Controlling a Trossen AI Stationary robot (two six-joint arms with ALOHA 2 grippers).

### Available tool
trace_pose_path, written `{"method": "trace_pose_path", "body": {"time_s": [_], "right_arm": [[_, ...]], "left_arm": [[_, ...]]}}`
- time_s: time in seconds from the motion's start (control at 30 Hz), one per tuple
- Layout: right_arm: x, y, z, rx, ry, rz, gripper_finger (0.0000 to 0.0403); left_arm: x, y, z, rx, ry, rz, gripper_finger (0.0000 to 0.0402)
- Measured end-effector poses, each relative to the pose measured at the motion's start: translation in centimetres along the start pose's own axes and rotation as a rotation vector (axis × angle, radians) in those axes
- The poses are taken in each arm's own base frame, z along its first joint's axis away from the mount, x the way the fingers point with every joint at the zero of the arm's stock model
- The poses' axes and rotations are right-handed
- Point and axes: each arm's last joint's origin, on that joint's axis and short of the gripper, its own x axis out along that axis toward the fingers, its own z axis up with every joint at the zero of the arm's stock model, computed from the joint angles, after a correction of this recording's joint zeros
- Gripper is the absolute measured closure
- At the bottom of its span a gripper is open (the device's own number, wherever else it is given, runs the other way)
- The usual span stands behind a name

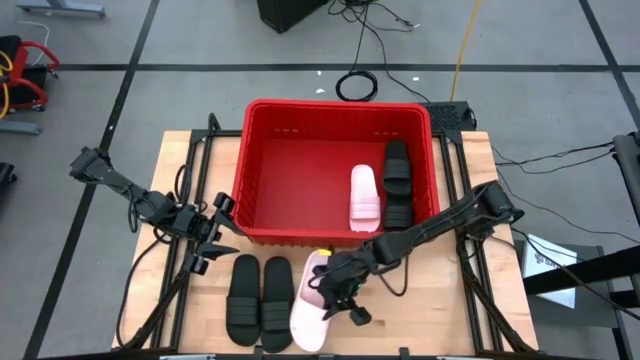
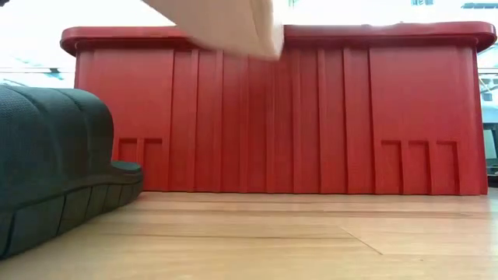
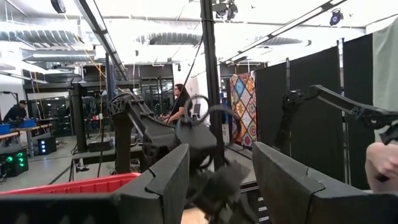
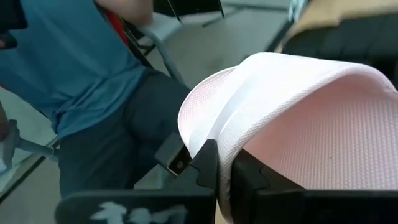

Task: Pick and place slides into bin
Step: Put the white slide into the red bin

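My right gripper (image 1: 338, 287) is shut on a pale pink slide (image 1: 310, 312) near the table's front edge, in front of the red bin (image 1: 262, 140). In the low view the slide's sole (image 2: 226, 23) shows high above the tabletop. Two black slides (image 1: 259, 300) lie side by side on their soles to its left; one shows in the low view (image 2: 54, 163). One pale slide (image 1: 365, 195) and two black ones (image 1: 397, 185) lie in the bin. My left gripper (image 1: 220, 228) is open and empty by the bin's near left corner. My right gripper pinches the edge of the pale pink slide's strap (image 4: 227, 146) between its two fingers (image 4: 208, 171). It comes from the table's right, slanting down, and lies across the slide. The part of the slide that the low view shows is tilted and clear of the table.
The bin's near wall (image 2: 311, 124) stands close behind the slides. Bare wood (image 1: 440, 320) lies to the right of the held slide. A person in a blue top (image 4: 81, 68) sits beyond the table's front edge. Cables (image 1: 357, 86) lie on the floor behind the bin.
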Motion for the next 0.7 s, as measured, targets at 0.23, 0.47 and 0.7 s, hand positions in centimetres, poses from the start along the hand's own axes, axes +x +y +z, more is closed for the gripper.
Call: {"method": "trace_pose_path", "body": {"time_s": [0.23,0.47,0.7], "right_arm": [[-3.9,1.5,2.7,-0.140,-0.110,-0.006,0.0399],[-9.7,3.3,5.5,-0.367,-0.258,-0.063,0.0399],[-16.7,3.8,7.1,-0.475,-0.351,-0.409,0.0399]], "left_arm": [[0.0,0.1,0.3,-0.005,-0.024,0.016,0.0217],[-0.1,0.4,0.2,0.001,-0.006,0.141,0.0218],[-0.1,0.8,0.1,0.090,0.020,0.235,0.0217]]}}
